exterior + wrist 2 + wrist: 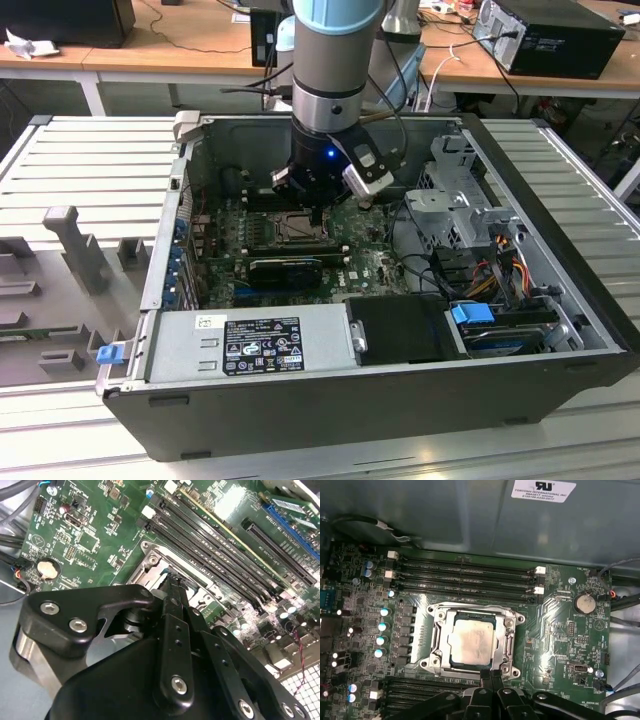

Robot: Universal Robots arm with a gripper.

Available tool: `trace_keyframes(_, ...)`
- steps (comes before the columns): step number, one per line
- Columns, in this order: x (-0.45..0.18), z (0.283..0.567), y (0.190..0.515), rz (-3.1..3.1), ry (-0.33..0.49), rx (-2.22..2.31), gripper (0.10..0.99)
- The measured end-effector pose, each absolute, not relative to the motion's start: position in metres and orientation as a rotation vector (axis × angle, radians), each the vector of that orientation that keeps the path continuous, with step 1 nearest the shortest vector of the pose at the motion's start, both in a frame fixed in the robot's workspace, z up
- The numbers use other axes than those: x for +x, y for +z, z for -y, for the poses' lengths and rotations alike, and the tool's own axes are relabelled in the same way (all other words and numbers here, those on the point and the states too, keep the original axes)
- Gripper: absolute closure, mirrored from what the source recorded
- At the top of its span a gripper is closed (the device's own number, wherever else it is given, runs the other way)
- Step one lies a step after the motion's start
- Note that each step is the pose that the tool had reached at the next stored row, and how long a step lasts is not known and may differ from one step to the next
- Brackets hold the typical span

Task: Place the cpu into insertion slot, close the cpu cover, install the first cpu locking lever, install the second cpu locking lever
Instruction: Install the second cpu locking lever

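The cpu (472, 642), a dull silver square, lies flat in the insertion slot (450, 656) on the green motherboard. The cpu cover (438, 639), a silver frame with a square window, lies down around the chip. My gripper (492, 674) stands at the edge of the socket nearest the wrist, shut, fingers pressed together with nothing visible between them. In the second wrist view the gripper (173, 578) touches down at the metal rim of the socket. In the exterior view the gripper (316, 214) reaches down into the open computer case, over the socket (297, 228).
Long black memory slots (465, 575) run along the far side of the socket. A row of capacitors (382, 627) and a coin battery (585, 602) flank it. In the case sit a power supply (250, 345), a drive cage (455, 200) and loose cables (420, 265).
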State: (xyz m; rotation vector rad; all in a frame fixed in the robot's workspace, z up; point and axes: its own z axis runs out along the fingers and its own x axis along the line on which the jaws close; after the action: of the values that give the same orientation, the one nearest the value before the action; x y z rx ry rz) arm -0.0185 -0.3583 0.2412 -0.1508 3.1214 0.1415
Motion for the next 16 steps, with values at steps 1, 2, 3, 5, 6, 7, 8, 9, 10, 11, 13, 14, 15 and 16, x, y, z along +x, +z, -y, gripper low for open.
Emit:
trace_keyframes(1,-0.019,0.359,0.241,-3.121,0.142,-0.151,0.98)
trace_keyframes(2,-0.019,0.36,0.241,-3.121,0.142,-0.15,0.98)
trace_keyframes(3,-0.019,0.363,0.241,-3.121,0.143,-0.15,0.98)
trace_keyframes(5,-0.019,0.367,0.241,-3.119,0.178,-0.15,0.98)
trace_keyframes(6,-0.019,0.368,0.241,-3.115,0.221,-0.15,0.98)
trace_keyframes(7,-0.019,0.37,0.241,-3.113,0.248,-0.149,0.98)
trace_keyframes(8,-0.019,0.372,0.241,-3.113,0.26,-0.149,0.98)
trace_keyframes(9,-0.019,0.374,0.241,-3.113,0.261,-0.149,0.98)
trace_keyframes(10,-0.019,0.375,0.241,-3.113,0.261,-0.149,0.98)
trace_keyframes(11,-0.019,0.378,0.24,-3.113,0.261,-0.149,0.98)
trace_keyframes(13,-0.019,0.38,0.239,-3.114,0.261,-0.137,0.98)
trace_keyframes(14,-0.019,0.381,0.239,-3.113,0.261,-0.129,0.98)
trace_keyframes(15,-0.019,0.381,0.238,-3.113,0.261,-0.123,0.98)
trace_keyframes(16,-0.019,0.385,0.238,-3.113,0.261,-0.12,0.98)
